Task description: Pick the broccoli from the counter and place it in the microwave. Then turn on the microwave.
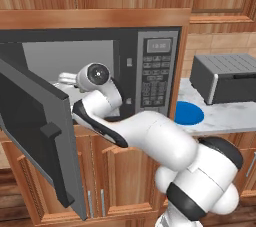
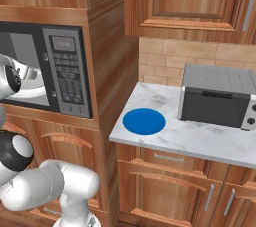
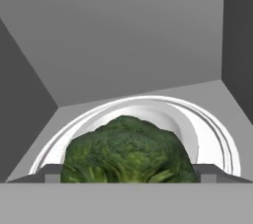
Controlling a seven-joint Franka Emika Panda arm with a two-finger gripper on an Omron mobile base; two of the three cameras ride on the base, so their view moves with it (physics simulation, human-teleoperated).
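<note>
Dark-green broccoli (image 3: pixel 127 150) is between the gripper's fingers, in front of the white round plate (image 3: pixel 212 141) inside the microwave (image 1: pixel 160 66) cavity, at 6 o'clock in the hand view. Gripper (image 3: pixel 127 172) spread wide, one fingertip (image 3: pixel 52 173) at each flank of the floret; contact cannot be told. Microwave door (image 1: pixel 35 136) swung open at 9 o'clock. Blue disc (image 2: pixel 144 121) on the counter (image 2: pixel 200 138), toaster oven (image 2: pixel 220 96) at its 3 o'clock.

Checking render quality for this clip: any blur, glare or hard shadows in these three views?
Left base view: sharp, flat lighting, no glare on the open microwave door. Right base view: crisp, with only soft shading under the toaster oven. Hand view: broccoli in focus, and the cavity walls are evenly grey.
</note>
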